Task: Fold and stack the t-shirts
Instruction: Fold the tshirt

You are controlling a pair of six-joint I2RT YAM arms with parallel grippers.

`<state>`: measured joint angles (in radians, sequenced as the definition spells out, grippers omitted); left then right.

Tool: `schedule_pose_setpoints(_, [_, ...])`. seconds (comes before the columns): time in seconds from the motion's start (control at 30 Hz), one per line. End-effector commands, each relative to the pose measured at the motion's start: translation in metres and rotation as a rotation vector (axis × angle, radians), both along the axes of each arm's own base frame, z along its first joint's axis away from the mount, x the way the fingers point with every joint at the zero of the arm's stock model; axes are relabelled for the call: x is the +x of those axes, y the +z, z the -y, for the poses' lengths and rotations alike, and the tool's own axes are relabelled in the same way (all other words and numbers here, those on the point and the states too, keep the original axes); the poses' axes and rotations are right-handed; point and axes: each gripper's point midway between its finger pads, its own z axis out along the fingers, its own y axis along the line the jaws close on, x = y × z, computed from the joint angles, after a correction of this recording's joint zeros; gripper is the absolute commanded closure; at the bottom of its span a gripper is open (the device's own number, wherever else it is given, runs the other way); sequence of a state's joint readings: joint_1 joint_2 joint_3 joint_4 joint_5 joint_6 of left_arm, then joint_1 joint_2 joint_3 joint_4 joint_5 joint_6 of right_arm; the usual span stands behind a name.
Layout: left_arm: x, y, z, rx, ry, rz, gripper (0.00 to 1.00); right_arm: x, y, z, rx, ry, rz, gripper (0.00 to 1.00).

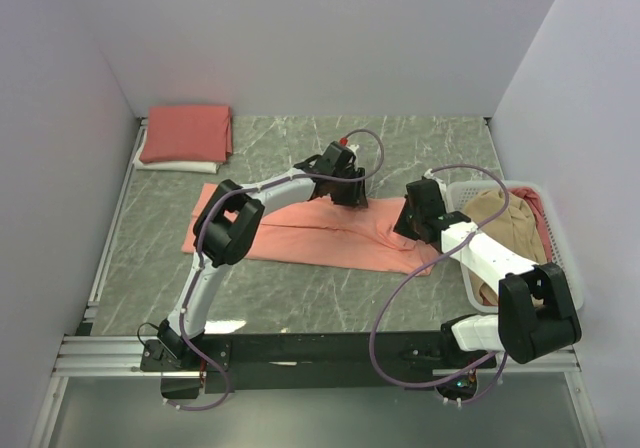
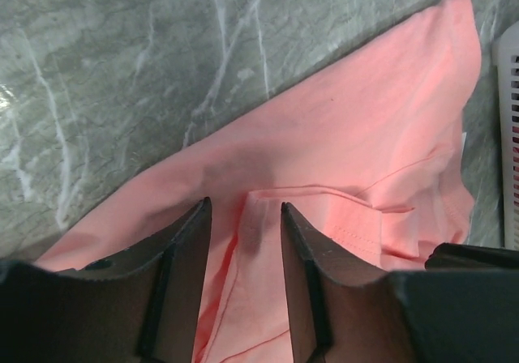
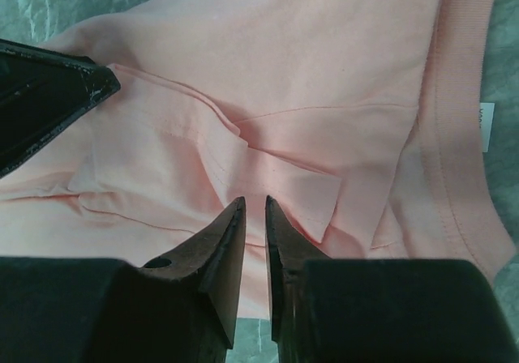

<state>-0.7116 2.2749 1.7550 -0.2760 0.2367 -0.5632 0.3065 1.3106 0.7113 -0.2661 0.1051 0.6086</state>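
Note:
A salmon-pink t-shirt [image 1: 290,236] lies spread across the middle of the marble table [image 1: 300,298], partly folded over itself. My left gripper [image 1: 352,198] hovers over its far edge. In the left wrist view the left gripper [image 2: 246,209] is open, its jaws straddling a raised fold of the shirt [image 2: 349,136]. My right gripper [image 1: 410,230] is at the shirt's right end. In the right wrist view the right gripper [image 3: 255,203] has its jaws nearly closed above the shirt [image 3: 308,55] near the ribbed collar [image 3: 462,96].
A folded salmon-pink shirt [image 1: 186,133] rests on a folded white one [image 1: 170,166] at the back left. The white lattice basket [image 1: 565,238] at the right holds a tan shirt [image 1: 510,223] and a pink one [image 1: 540,203]. Grey walls enclose the table.

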Motion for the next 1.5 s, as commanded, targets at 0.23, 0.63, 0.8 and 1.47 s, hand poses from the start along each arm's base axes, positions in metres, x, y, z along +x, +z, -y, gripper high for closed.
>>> schedule_pose_setpoints(0.23, [-0.008, 0.019, 0.026, -0.076, -0.083, 0.037, 0.63, 0.006, -0.003, 0.019, -0.014, -0.065, 0.006, 0.72])
schedule_pose_setpoints(0.63, [-0.013, 0.028, 0.027, -0.100, -0.091, 0.039, 0.97, 0.005, -0.020, 0.026, -0.018, -0.073, -0.036, 0.61])
schedule_pose_setpoints(0.8, [-0.018, 0.040, 0.025, -0.131, -0.085, 0.047, 0.99, 0.007, -0.027, 0.025, -0.023, -0.071, -0.059, 0.59])
schedule_pose_setpoints(1.47, [-0.035, 0.049, 0.015, -0.158, -0.072, 0.029, 0.99, 0.020, -0.026, 0.022, -0.026, -0.060, -0.058, 0.67])
